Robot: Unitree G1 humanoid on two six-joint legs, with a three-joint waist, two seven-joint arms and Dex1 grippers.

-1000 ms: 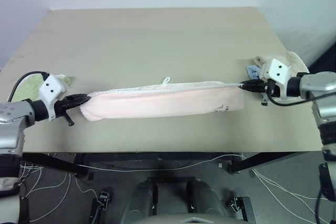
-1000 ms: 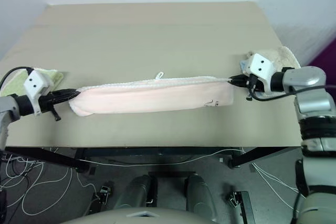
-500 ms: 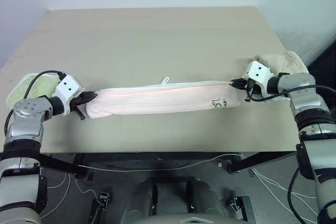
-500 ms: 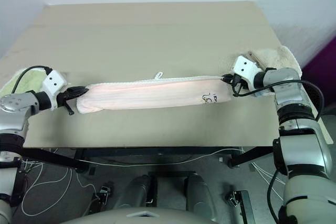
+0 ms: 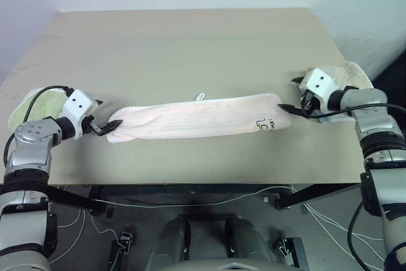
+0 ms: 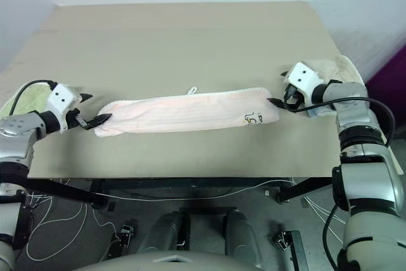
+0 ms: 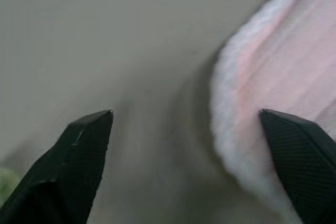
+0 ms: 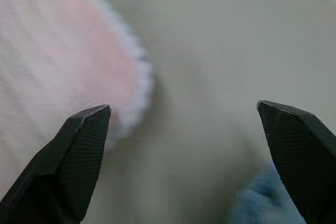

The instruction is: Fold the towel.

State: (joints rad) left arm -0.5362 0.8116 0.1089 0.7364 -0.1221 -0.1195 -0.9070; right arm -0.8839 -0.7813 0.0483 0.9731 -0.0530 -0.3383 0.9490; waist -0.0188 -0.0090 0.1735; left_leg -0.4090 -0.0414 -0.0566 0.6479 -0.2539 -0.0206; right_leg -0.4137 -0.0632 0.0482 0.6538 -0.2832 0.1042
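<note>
Fingers on both grippers stand spread wide and hold nothing: the left gripper [image 5: 104, 129] sits at the left end of the towel [image 5: 200, 117], one finger tip just touching or beside the cloth, and the right gripper [image 5: 293, 96] sits at the towel's right end, its fingers parted around bare table [image 5: 190, 49] next to the pink edge. From the left wrist, one finger [image 7: 79, 161] is over the table and the other over the towel's fluffy border. The pale pink towel lies as a long narrow band across the near middle of the table, left to right, with its small dark mark near the right end and a white tag on the far edge. A green towel [image 5: 35, 105] lies at the left edge, a beige one [image 5: 346, 75] at the right. Judging by this, a lengthwise fold is laid down; next comes bringing one end over the other, which calls for a fresh grip on an end.
</note>
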